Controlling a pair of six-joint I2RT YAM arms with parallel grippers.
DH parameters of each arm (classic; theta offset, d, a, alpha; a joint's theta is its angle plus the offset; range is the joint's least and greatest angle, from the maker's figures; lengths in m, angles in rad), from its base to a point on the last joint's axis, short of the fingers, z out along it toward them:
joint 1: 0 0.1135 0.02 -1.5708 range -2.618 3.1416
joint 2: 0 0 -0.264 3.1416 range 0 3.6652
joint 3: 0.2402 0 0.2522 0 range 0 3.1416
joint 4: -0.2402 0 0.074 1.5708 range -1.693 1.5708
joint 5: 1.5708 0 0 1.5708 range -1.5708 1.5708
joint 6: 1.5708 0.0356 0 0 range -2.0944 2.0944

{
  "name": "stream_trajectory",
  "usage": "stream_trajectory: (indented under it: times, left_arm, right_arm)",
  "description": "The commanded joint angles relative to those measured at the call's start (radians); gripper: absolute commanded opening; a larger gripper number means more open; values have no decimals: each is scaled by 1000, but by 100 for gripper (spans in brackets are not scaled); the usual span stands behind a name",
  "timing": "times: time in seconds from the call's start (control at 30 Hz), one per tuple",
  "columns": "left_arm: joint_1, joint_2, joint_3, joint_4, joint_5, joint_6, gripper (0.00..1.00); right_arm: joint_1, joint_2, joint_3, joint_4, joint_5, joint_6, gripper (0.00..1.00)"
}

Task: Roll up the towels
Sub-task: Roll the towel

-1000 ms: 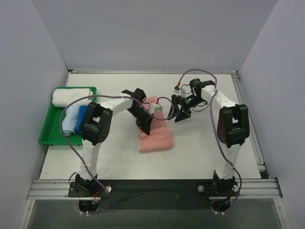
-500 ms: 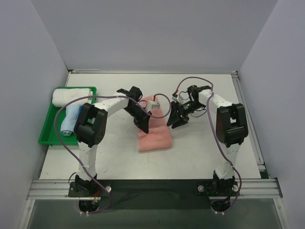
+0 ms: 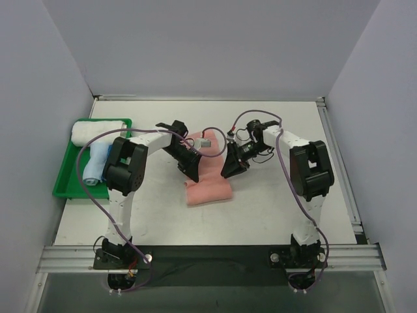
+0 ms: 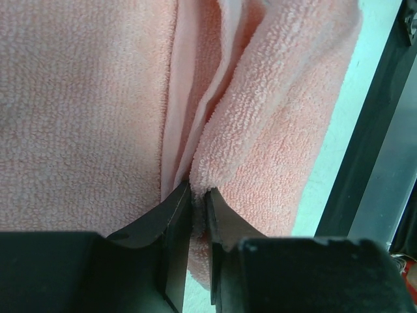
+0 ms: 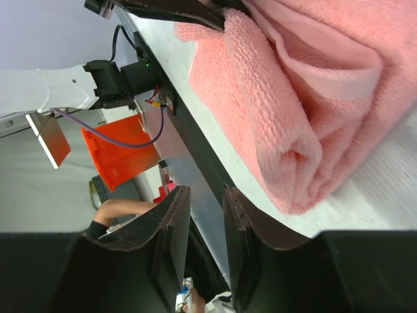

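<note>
Pink terry fills most of my left wrist view. The pink towel (image 3: 207,186) lies folded in layers at the middle of the bench (image 3: 280,208), between the two arms. From above I see the left end effector (image 3: 193,173) at the towel's left edge and the right end effector (image 3: 229,171) at its right edge, both angled down toward the cloth. On the left wrist camera the jaws stand almost together, with only a thin slit between them, and their tips are against the rounded fold where several layers meet. I cannot tell whether a layer is pinched in that slit. On the right wrist camera the jaws are narrow but apart, with nothing between them. The towel's thick folded lip lies on the bench just beside the fingers (image 5: 241,222), not in them. The blue towel (image 3: 96,164) lies in the green tray (image 3: 65,188) at the far left, well apart from both end effectors, next to a white roll (image 3: 98,130) at the tray's back end.
</note>
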Motion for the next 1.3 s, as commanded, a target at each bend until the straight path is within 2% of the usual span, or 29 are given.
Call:
stream_trajectory:
  times: [0.0, 0.17, 0.23, 0.37, 0.6, 0.7, 0.8, 0.87, 0.9, 0.97, 1.13, 1.27]
  left_arm:
    - [3, 13, 31, 24, 21, 5, 25]
    - [8, 17, 35, 28, 15, 4, 34]
    - [17, -7, 19, 28, 26, 7, 44]
    - [74, -93, -4, 28, 43, -9, 51]
    - [111, -360, -140, 146, 133, -123, 50]
    - [99, -394, -191, 227, 222, -226, 46]
    - [74, -369, -248, 353, 273, -355, 41]
    - [68, -339, -296, 411, 212, -386, 40]
    - [69, -326, -313, 489, 197, -435, 39]
    - [82, -274, -343, 542, 192, -475, 38]
    - [86, -167, -383, 602, 155, -500, 33]
    - [134, -122, -352, 544, 75, -484, 31]
  right_arm:
    - [26, 44, -16, 18, -76, 53, 27]
    - [52, 88, -30, 118, -20, 146, 26]
    - [52, 115, -22, 129, 35, 166, 25]
    - [39, 179, -39, 147, 63, 206, 24]
    - [42, 194, -25, 152, 54, 214, 23]
    - [44, 193, -18, 153, 56, 215, 23]
    - [46, 193, -21, 156, 60, 217, 23]
    - [46, 199, -22, 156, 63, 214, 25]
    - [46, 201, -24, 155, 74, 211, 25]
    - [46, 210, -27, 156, 82, 209, 26]
    - [46, 240, -25, 155, 101, 217, 27]
    - [47, 245, -54, 153, 131, 214, 25]
